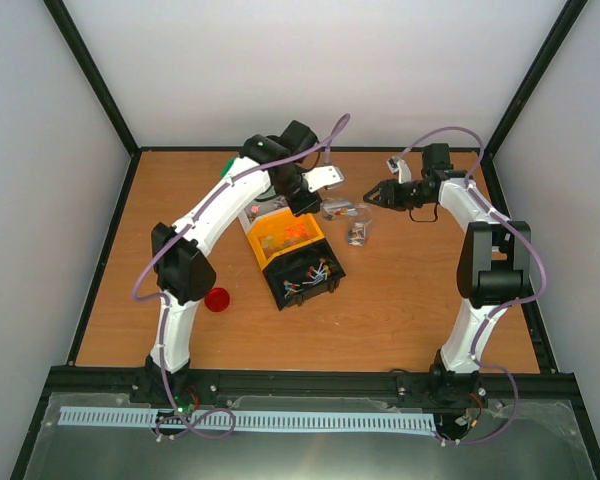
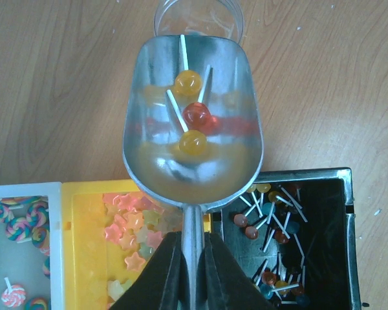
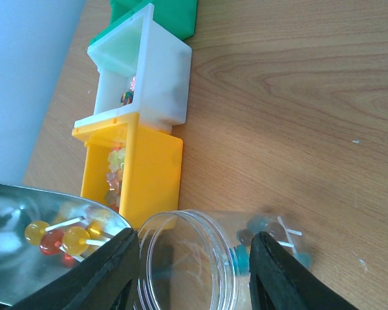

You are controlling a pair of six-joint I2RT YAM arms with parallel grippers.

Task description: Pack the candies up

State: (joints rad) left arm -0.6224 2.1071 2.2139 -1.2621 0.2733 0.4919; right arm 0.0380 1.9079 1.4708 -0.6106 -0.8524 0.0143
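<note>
My left gripper (image 2: 193,258) is shut on the handle of a metal scoop (image 2: 194,155), seen from above (image 1: 327,178). The scoop carries three lollipop candies (image 2: 195,115), two yellow and one red. Its tip is at the mouth of a clear jar (image 2: 197,19). My right gripper (image 3: 194,242) has a finger on each side of this jar (image 3: 187,271) and holds it tilted toward the scoop (image 3: 45,252). A few blue and brown lollipops (image 3: 271,229) lie in the jar's bottom. Several more lollipops (image 2: 278,226) fill the black bin (image 2: 349,213).
The yellow bin (image 2: 77,258) of star sweets sits beside the black bin (image 1: 305,278); white (image 3: 165,84) and green (image 3: 174,13) bins stand behind it. A red lid (image 1: 217,299) lies left of the bins.
</note>
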